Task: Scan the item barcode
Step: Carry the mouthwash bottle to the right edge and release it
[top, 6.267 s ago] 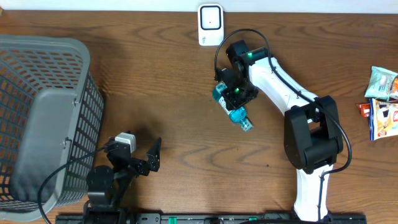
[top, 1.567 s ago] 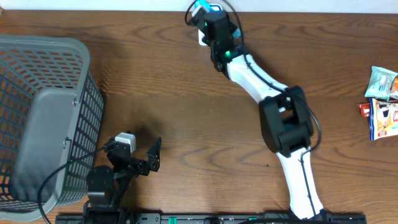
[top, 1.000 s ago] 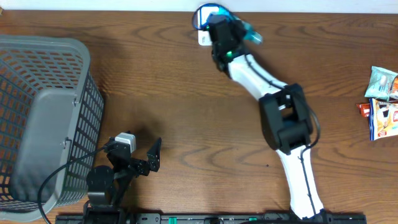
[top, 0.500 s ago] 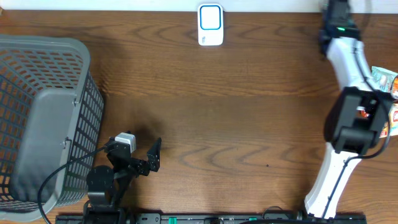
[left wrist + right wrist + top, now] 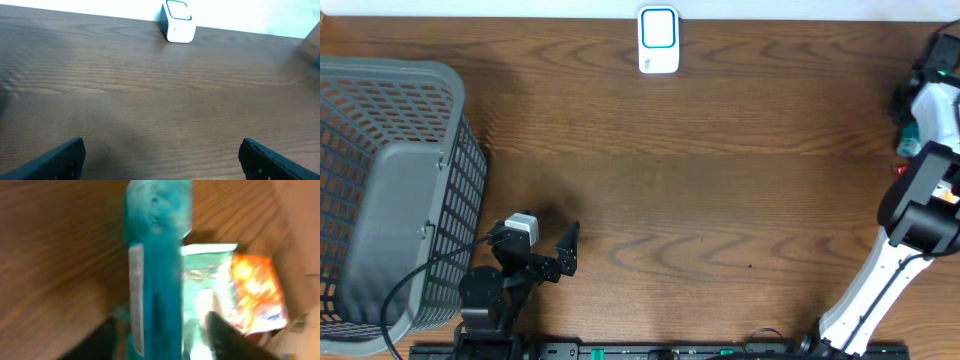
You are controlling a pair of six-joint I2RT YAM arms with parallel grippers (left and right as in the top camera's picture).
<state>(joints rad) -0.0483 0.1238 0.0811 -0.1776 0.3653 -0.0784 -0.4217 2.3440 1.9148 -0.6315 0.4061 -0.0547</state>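
Note:
The item, a teal bottle (image 5: 157, 255) with a white label strip, fills the middle of the blurred right wrist view. My right gripper (image 5: 160, 322) stands around it with a gap showing on each side, so the jaws are open and not pressing it. The right arm (image 5: 930, 100) reaches to the table's far right edge. The white barcode scanner (image 5: 658, 40) with a blue window stands at the back centre, also seen as the scanner (image 5: 178, 27) in the left wrist view. My left gripper (image 5: 160, 160) rests near the front edge, wide open and empty.
A grey mesh basket (image 5: 390, 190) takes up the left side. Under the bottle lie snack packets: a green-white one (image 5: 205, 280) and an orange one (image 5: 255, 295). A bit of a red packet (image 5: 902, 172) shows beside the right arm.
The right arm swung from the scanner to the far right edge with the bottle. Its jaws have parted from the bottle. The left arm has not moved.

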